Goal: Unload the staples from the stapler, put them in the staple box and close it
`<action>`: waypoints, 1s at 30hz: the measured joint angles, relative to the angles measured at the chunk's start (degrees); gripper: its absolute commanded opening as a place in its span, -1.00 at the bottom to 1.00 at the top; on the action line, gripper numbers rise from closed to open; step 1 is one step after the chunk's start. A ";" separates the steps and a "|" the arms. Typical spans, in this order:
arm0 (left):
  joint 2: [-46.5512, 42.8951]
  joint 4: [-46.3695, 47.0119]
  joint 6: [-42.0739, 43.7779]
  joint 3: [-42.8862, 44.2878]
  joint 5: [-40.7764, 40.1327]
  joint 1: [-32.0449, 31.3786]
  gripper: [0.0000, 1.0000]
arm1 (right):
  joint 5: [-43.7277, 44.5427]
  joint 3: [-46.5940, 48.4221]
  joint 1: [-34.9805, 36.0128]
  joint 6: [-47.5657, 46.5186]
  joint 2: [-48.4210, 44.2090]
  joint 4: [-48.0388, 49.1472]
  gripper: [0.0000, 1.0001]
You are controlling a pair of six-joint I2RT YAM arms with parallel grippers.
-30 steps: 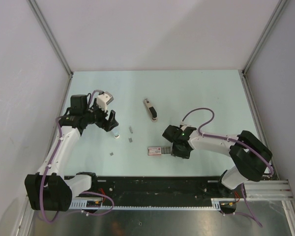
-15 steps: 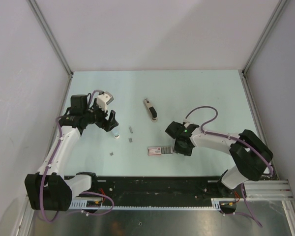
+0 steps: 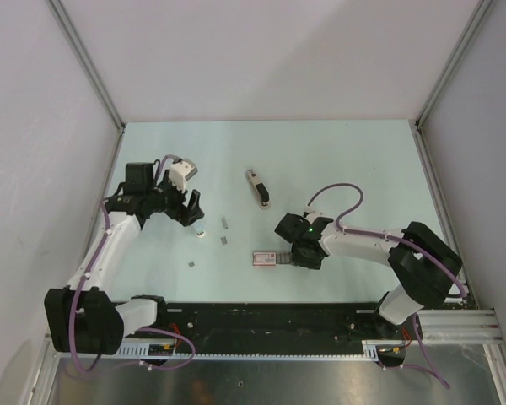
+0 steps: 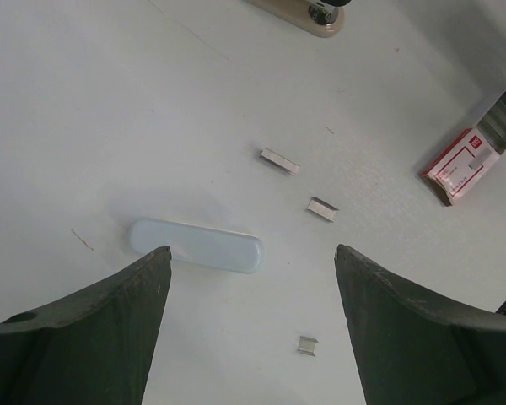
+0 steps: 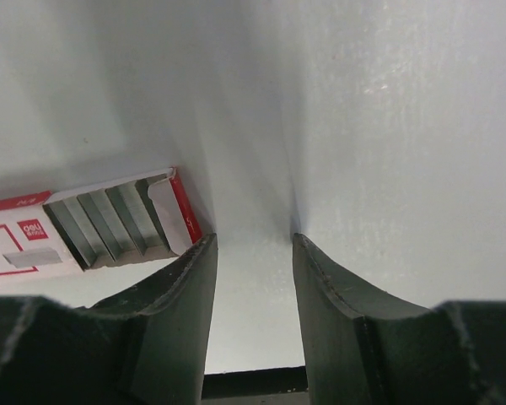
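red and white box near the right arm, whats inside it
The box is open at one end: grey staple strips sit packed side by side. Its printed top covers the rest inside.

Stapler point(image 4: 312, 24) — half off top edge

Robot lab enclosure, plain white wall panels point(image 3: 261, 59), aluminium frame posts point(image 3: 84, 63), pale tabletop point(image 3: 337, 152)

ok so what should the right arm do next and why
Probably lift the right gripper away from the staple box and swing it toward the stapler. Its jaws stand slightly apart with nothing between them, beside the box's open end, while the stapler lies farther back with neither gripper on it. The left gripper is open over a small white piece.
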 measured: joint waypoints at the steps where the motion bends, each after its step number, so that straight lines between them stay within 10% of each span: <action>1: 0.31 0.00 0.26 0.00 -0.07 -0.17 0.67 | 0.00 0.00 0.28 0.13 0.00 0.13 -0.10; 30: 29.03 1.53 3.91 10.21 -18.45 -16.20 0.32 | 3.04 3.30 -9.88 -7.91 -13.90 -1.14 0.08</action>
